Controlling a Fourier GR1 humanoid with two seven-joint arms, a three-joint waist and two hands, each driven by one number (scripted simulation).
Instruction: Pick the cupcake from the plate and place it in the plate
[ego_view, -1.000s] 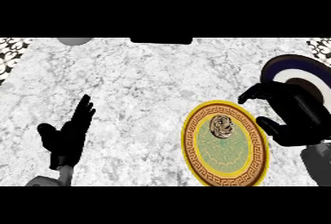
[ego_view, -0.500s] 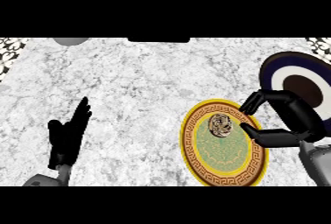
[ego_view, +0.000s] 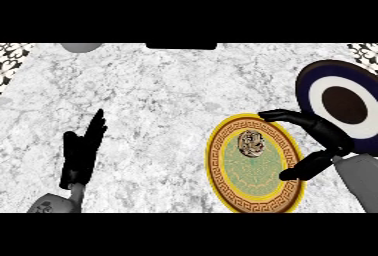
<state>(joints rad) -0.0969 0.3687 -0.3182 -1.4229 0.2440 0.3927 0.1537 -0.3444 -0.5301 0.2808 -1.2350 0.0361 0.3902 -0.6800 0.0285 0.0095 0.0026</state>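
Observation:
A small brown cupcake (ego_view: 252, 143) stands on the upper part of a yellow-rimmed green plate (ego_view: 255, 192) at the lower right. My right hand (ego_view: 319, 138) sits over the plate's right rim, open, with fingers reaching above the cupcake and the thumb below it; neither touches the cupcake. A second plate (ego_view: 314, 82), dark blue with a white ring and brown centre, lies at the far right behind the hand. My left hand (ego_view: 81, 152) rests open at the lower left, fingers up.
A grey round object (ego_view: 80, 47) and a dark flat shape (ego_view: 181, 46) sit at the counter's far edge. Patterned black-and-white strips mark the upper corners (ego_view: 13, 55).
My right hand has drawn down and left from over the blue plate toward the cupcake, its fingers and thumb now bracketing it. The blue plate shows more. The left hand turned edge-on.

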